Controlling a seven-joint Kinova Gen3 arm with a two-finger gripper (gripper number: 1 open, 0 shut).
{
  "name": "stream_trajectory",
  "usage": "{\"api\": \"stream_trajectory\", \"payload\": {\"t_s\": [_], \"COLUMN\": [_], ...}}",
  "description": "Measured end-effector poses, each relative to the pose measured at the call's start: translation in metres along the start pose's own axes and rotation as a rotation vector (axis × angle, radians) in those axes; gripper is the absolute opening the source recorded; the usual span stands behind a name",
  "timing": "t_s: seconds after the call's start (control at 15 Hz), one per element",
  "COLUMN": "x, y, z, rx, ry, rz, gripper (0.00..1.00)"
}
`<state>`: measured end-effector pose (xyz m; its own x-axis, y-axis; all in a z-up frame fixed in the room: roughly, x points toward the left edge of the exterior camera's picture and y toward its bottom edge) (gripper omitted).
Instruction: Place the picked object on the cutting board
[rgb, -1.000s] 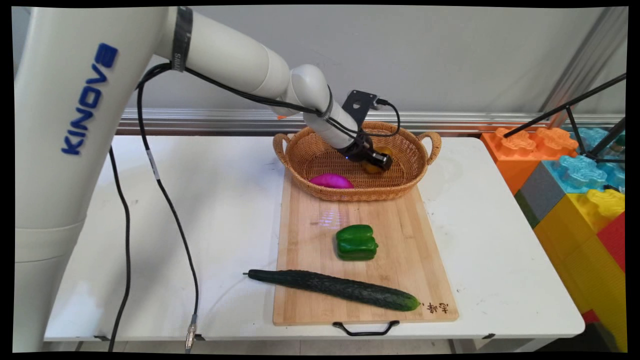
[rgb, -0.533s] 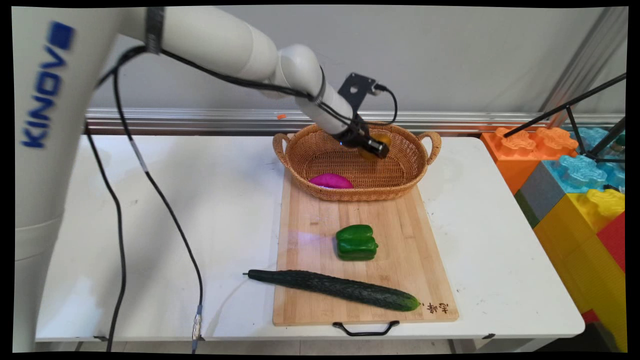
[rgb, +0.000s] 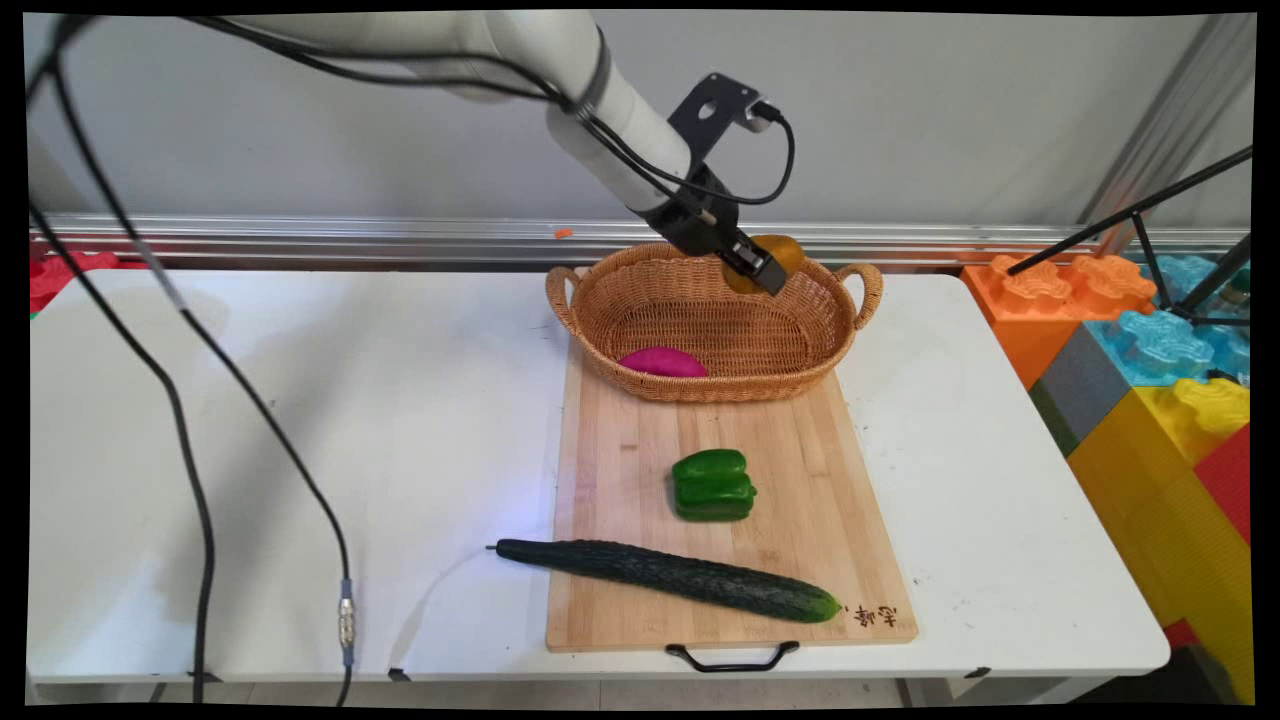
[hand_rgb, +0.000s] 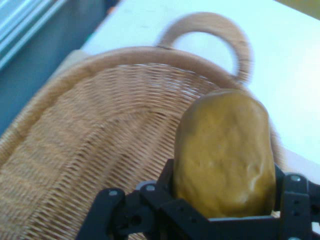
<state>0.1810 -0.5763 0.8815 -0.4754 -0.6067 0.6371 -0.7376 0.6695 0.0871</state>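
Hand view shows us the claw clamped on a brown potato. In the main view we see it held above the wicker basket, whose floor holds a purple sweet potato.

arm reaches in from upper left, angled down-right; claw raised, clamped on load.

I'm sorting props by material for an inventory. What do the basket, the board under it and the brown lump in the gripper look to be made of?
Basket: woven wicker or rattan, matte tan; the weave shows plainly. Board: pale wood, probably bamboo, with jointed strips, a smooth finish and a black metal-looking handle. Brown lump, held by the gripper: a potato by its look, with dull, dimpled skin; real or a plastic replica, I cannot tell.
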Motion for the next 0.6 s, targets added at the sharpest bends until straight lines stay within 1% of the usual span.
{"api": "stream_trajectory", "payload": {"t_s": [0.13, 0.27, 0.47, 0.6], "x": [0.000, -0.004, -0.010, -0.017], "y": [0.012, 0.025, 0.041, 0.054], "z": [-0.023, -0.041, -0.051, -0.049], "rx": [-0.063, -0.117, -0.160, -0.179], "ry": [-0.020, -0.037, -0.054, -0.074], "rz": [0.074, 0.140, 0.212, 0.258], "gripper": [0.00, 0.00, 0.00, 0.00]}}
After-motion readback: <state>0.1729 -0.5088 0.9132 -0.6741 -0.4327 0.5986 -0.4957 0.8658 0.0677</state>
